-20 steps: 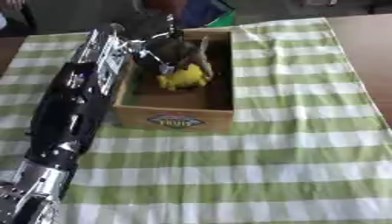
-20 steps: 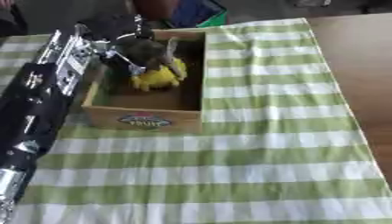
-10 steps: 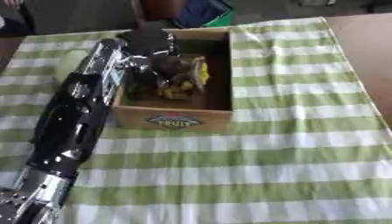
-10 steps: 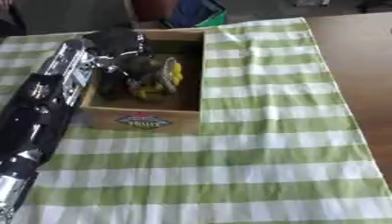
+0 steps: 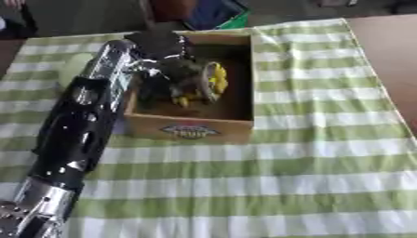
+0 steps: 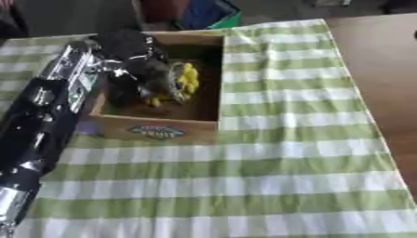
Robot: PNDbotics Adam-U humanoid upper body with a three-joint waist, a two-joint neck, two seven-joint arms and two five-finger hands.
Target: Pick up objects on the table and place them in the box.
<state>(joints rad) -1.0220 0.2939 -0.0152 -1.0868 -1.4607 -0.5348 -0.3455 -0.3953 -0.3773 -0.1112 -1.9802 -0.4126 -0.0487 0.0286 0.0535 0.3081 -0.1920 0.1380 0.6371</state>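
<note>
The cloth (image 5: 309, 162) was checked in green and white. The box (image 5: 236, 128) was light brown with a dark oval label. The object (image 6: 189, 79) inside was yellow. The tabletop (image 6: 383, 60) was brown.

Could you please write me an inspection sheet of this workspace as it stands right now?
Surface: brown table covered by a green and white checked cloth, lying flat.
Job's things: open wooden box with a label on its near wall; a yellow object lies inside it.
Clutter: nothing seen on the cloth outside the box.
Hands: left hand is down inside the box, over the yellow object; whether its fingers grip it cannot be told. Right hand not in view.
Cables: nothing seen.
Surroundings: blue and green items on the floor beyond the table's far edge.
</note>
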